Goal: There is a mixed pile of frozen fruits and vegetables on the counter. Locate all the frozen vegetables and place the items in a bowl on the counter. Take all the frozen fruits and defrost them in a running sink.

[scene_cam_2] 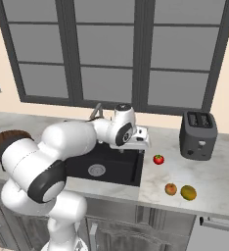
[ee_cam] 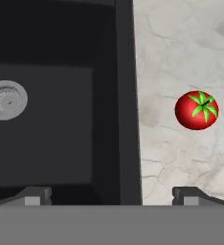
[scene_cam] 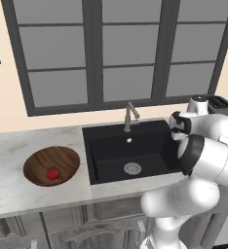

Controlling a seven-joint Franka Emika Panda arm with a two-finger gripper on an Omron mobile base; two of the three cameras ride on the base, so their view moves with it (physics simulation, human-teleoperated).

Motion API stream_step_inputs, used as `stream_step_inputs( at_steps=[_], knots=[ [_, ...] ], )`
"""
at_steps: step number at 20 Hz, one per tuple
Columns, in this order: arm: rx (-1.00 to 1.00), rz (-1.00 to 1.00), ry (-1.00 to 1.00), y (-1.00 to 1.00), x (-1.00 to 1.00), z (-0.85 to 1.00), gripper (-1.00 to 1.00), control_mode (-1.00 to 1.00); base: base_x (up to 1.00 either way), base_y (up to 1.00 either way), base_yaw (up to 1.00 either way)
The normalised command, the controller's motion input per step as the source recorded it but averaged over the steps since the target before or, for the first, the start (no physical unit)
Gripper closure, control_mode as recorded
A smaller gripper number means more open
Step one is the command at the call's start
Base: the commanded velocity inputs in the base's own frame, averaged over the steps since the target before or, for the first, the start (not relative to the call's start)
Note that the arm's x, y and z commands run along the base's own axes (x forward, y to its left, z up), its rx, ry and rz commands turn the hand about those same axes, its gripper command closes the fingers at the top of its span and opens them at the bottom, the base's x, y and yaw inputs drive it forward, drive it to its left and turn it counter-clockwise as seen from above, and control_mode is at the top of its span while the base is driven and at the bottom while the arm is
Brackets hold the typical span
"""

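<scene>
Fingers (ee_cam: 111, 195) spread wide astride sink (ee_cam: 61, 143) rim, tomato (ee_cam: 196, 110) on counter (ee_cam: 181, 48), red piece (scene_cam: 53, 173) in bowl (scene_cam: 38, 163)

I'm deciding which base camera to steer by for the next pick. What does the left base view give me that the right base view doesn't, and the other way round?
Left base view alone: the whole wooden bowl with a red piece already in it, and the faucet in full.

Right base view alone: the tomato on the counter right of the sink, the orange ball and the yellow-green ball nearer the front edge.

Both: the black sink, its drain, the toaster, and the windows.
</scene>
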Motion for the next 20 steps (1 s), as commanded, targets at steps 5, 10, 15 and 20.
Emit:
stream_step_inputs(
  at_steps=[5,10,15,20],
  knots=[
    [-0.01,-0.07,0.00,-0.35,0.07,0.00,-1.00,-1.00,0.00,0.00,0.00],
    [0.00,-0.05,0.00,-0.28,0.02,0.00,-1.00,-1.00,0.00,0.00,0.00],
    [0.00,-0.05,-0.01,-0.22,0.00,0.00,-1.00,-1.00,0.00,0.00,0.00],
    [0.00,-0.05,-0.02,-0.25,0.03,0.00,-1.00,-1.00,0.00,0.00,0.00]
  ],
)
